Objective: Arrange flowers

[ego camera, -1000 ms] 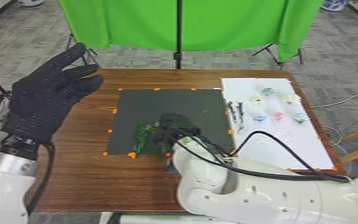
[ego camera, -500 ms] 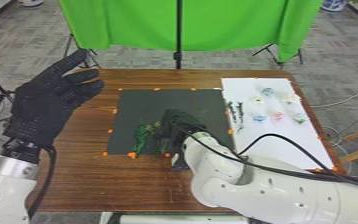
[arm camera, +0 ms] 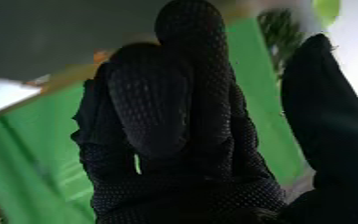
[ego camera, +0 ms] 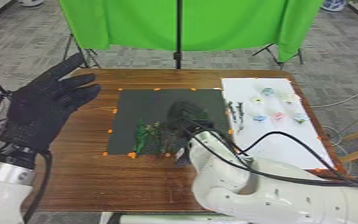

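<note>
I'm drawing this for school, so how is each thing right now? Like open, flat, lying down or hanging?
Black sheet, flat
White sheet, flat
Left hand, open, raised
Right hand, over black sheet
Green sprig, lying on black sheet
Pink flower, lying on white sheet
Dark stems, lying on white sheet
Green cloth, hanging

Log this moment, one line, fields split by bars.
Arrange flowers | right hand: over dark sheet | left hand: raised at left | green sprig: on dark sheet | pink flower: on white sheet
</note>
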{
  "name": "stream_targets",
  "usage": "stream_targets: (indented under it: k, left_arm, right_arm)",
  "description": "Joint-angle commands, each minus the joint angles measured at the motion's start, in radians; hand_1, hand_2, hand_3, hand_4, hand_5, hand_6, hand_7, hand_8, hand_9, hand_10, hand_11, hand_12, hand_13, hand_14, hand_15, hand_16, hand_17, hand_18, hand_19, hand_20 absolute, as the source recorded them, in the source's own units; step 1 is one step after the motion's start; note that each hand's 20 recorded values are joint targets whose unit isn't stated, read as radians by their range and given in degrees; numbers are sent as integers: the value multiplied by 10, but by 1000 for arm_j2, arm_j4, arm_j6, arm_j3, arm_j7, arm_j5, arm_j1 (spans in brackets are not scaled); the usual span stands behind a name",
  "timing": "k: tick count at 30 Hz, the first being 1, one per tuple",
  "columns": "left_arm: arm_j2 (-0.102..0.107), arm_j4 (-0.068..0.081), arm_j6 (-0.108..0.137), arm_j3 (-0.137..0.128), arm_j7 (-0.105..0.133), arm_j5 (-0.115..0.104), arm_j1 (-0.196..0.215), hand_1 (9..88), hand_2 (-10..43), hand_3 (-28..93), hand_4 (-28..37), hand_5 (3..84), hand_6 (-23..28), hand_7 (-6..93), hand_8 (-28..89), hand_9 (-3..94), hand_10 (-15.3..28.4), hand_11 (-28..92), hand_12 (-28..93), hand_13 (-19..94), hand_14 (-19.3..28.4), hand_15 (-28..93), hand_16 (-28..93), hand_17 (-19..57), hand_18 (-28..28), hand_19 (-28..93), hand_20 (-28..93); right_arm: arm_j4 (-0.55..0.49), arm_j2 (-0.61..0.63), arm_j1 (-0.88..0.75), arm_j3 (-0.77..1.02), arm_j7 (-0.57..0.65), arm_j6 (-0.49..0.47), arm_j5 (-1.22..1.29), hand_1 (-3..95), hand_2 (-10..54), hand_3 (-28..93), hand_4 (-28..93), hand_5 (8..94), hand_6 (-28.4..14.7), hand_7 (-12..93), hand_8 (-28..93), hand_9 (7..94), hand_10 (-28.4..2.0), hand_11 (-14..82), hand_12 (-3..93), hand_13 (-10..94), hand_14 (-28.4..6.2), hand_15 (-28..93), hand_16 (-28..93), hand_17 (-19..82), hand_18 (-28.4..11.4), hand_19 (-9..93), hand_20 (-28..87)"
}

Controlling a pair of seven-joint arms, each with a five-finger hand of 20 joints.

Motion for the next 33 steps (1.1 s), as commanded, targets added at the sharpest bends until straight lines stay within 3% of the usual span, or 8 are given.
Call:
stream_targets:
  k: [1, 2, 4, 14, 19, 21, 25, 33]
  left_arm:
    - [-37, -27, 20, -50, 21, -1, 100, 235, 85, 762, -250, 313, 78, 162, -109, 293, 218, 291, 112, 214, 284, 518, -99, -96, 269, 590, 169]
    - [-37, -27, 14, -55, 21, -4, 109, 235, 85, 761, -250, 313, 78, 162, -109, 293, 218, 292, 112, 214, 284, 519, -99, -96, 269, 590, 169]
    - [-30, -27, 39, -40, 26, -9, 99, 235, 85, 761, -250, 312, 78, 162, -108, 293, 218, 292, 112, 214, 284, 519, -99, -96, 269, 590, 169]
    - [-31, -22, 54, -20, 30, -18, 92, 234, 84, 762, -250, 313, 78, 162, -108, 292, 218, 290, 111, 214, 284, 519, -99, -96, 270, 590, 168]
    - [-42, -25, 50, -6, 14, -9, 75, 236, 85, 760, -251, 312, 78, 162, -109, 292, 218, 290, 112, 213, 284, 519, -99, -96, 270, 589, 167]
    - [-45, -24, 30, -4, 7, 0, 69, 237, 86, 759, -251, 312, 78, 162, -109, 292, 218, 290, 112, 213, 284, 519, -99, -96, 270, 589, 167]
    - [-46, -21, 31, 4, -1, 2, 53, 237, 87, 758, -251, 312, 78, 163, -109, 292, 218, 290, 112, 213, 284, 518, -99, -97, 270, 589, 167]
    - [-52, -22, 39, 2, 8, -3, 70, 236, 87, 758, -250, 312, 78, 162, -109, 292, 218, 291, 112, 213, 284, 518, -99, -97, 270, 589, 167]
  right_arm:
    - [19, 156, -73, 199, 42, 16, 3, 318, -33, 729, -237, 583, -41, 103, -111, 893, -140, 282, 176, 850, -80, 617, 172, 400, -252, 932, 158]
    - [31, 173, -87, 228, 43, 11, 12, 317, -34, 726, -238, 580, -44, 102, -111, 889, -141, 278, 175, 849, -81, 613, 172, 400, -253, 932, 152]
    - [57, 208, -96, 260, 62, -10, 23, 317, -34, 722, -237, 576, -47, 99, -110, 887, -142, 277, 174, 849, -81, 609, 172, 400, -255, 932, 139]
    - [207, 257, -42, 210, 93, -127, 90, 312, -43, 704, -233, 546, -65, 88, -104, 876, -149, 277, 172, 847, -83, 606, 173, 399, -256, 932, 115]
    - [245, 219, -31, 185, 90, -162, 110, 309, -49, 691, -234, 538, -67, 87, -102, 874, -150, 279, 172, 847, -81, 608, 173, 400, -256, 932, 114]
    - [255, 205, -28, 175, 94, -153, 107, 307, -50, 689, -234, 537, -67, 86, -102, 874, -150, 281, 173, 847, -81, 609, 174, 400, -257, 932, 114]
    - [259, 186, -32, 182, 101, -169, 105, 297, -55, 684, -236, 541, -68, 88, -101, 876, -150, 286, 174, 847, -83, 615, 175, 399, -257, 932, 116]
    - [279, 145, -28, 170, 110, -226, 134, 293, -56, 675, -240, 545, -69, 87, -102, 878, -151, 293, 175, 846, -83, 627, 175, 398, -259, 932, 104]
